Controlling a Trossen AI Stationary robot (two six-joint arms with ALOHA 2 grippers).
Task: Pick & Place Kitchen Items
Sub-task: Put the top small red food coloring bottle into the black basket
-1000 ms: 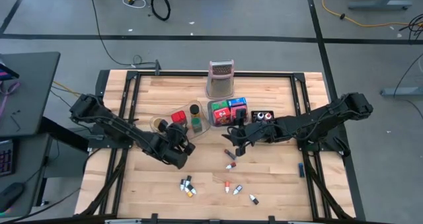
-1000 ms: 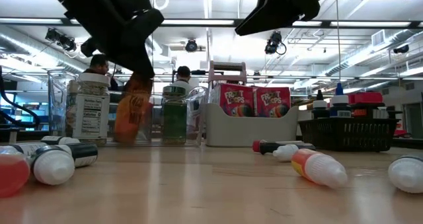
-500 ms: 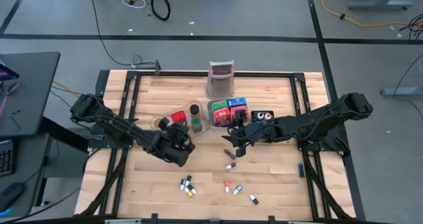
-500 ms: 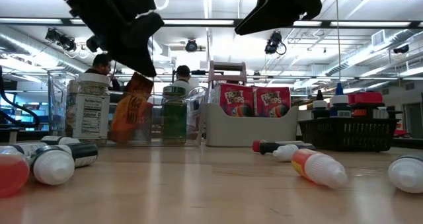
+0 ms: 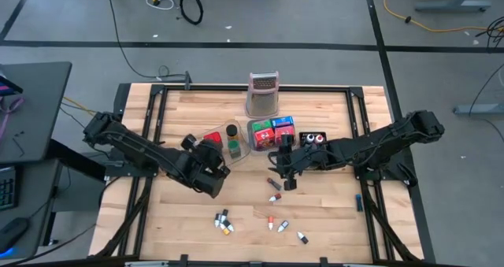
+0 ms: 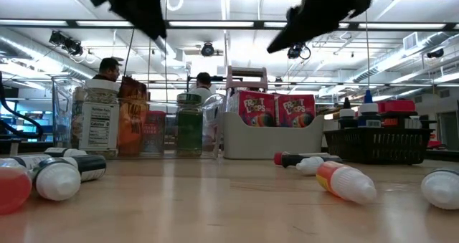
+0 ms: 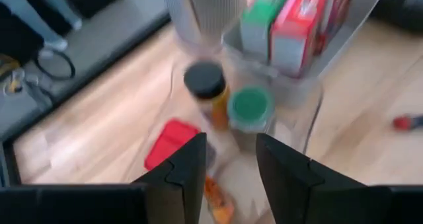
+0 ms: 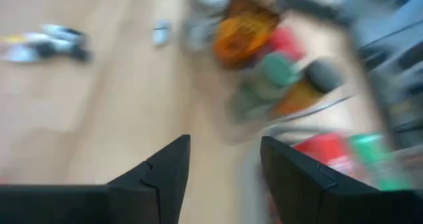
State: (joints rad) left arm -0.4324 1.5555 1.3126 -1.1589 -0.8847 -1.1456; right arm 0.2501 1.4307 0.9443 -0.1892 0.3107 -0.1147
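Observation:
A clear tray (image 5: pixel 220 141) holds a dark-capped jar (image 7: pixel 206 85), a green-capped jar (image 7: pixel 250 105), a red packet (image 7: pixel 172 139) and an orange packet (image 6: pixel 132 121). The orange packet stands on its lower edge between a white-labelled jar (image 6: pixel 95 121) and the red packet. My left gripper (image 7: pixel 231 145) hangs open above this tray (image 5: pixel 209 155) with nothing between its fingers. My right gripper (image 8: pixel 225 145) is open and empty too. It hovers over the table's middle (image 5: pixel 283 171), above loose small bottles (image 5: pixel 273 184).
A grey tray (image 5: pixel 256 141) with red, green and blue packets stands right of the clear tray, and a black tray (image 5: pixel 313 139) beyond it. A tall metal grater (image 5: pixel 264 94) stands at the far middle. More small bottles (image 5: pixel 224 222) lie near the front edge.
My left gripper has let go of the orange packet and risen clear of the clear tray. The packet, tilted under the fingers a second ago, now stands upright in the tray. My right gripper has rolled a little while staying in place.

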